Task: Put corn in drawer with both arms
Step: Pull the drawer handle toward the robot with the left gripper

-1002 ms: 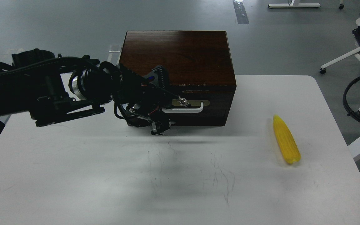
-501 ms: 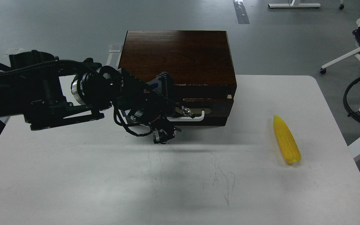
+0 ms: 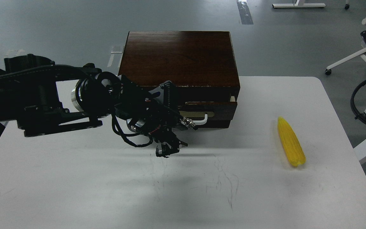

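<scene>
The yellow corn [image 3: 291, 145] lies on the white table [image 3: 106, 190] at the right, tip pointing away, well apart from both the box and the arm. The dark brown box [image 3: 176, 57] stands at the table's back middle. Its drawer [image 3: 222, 109] is pulled out a little, showing a thin pale edge at its right corner. My left gripper [image 3: 184, 122] is just in front of the left end of the white bar handle [image 3: 203, 120], about half open; the dark fingers hide most of the handle. My right arm is out of view.
A black cable loop [image 3: 356, 105] hangs beyond the table's right edge. White chair legs on castors [image 3: 348, 60] stand on the grey floor at the back right. The table's front half bears only faint scuff marks.
My left gripper has moved toward me. The drawer front has slid out of the box a little.
</scene>
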You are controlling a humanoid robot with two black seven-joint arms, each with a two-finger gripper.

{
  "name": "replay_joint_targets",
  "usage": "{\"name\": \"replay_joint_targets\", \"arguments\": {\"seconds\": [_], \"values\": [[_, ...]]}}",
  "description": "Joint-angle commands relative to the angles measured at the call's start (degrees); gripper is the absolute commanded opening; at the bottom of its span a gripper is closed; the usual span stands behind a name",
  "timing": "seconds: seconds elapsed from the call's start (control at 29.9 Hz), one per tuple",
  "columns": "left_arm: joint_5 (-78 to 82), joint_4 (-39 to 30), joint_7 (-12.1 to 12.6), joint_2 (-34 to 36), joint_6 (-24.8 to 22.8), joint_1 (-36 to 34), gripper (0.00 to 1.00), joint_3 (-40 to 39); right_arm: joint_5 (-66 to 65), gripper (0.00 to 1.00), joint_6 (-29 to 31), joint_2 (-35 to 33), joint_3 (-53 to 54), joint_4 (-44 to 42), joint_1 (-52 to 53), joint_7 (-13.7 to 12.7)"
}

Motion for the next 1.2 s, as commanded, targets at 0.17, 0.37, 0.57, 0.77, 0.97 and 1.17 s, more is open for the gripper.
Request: {"name": "replay_joint_targets", "arguments": {"seconds": [0.17,0.37,0.57,0.77,0.97,1.17], "values": [[-0.2,0.8,0.1,0.3,0.0,-1.5,0.47,-0.1,0.0,1.0,0.0,-0.9,0.0,0.0,0.0,0.0],[-0.1,3.1,0.4,0.3,0.0,-1.0,0.48,-0.1,0.0,1.0,0.0,-0.9,0.1,0.0,0.0,-0.1],[-0.1,4.1,0.4,0.1,0.0,-1.3,0.48,-0.3,0.0,1.0,0.0,-1.0,0.1,0.0,0.0,0.0],[0.0,4.8,0.4,-0.1,0.0,0.9,0.48,0.0,0.0,1.0,0.0,-1.0,0.1,0.0,0.0,0.0],[0.2,4.9,0.6,0.0,0.0,1.9,0.48,-0.1,0.0,1.0,0.0,-1.1,0.2,-0.1,0.0,0.0],[0.4,3.9,0.5,0.0,0.0,1.8,0.48,-0.1,0.0,1.0,0.0,-1.1,0.5,-0.1,0.0,0.0]]}}
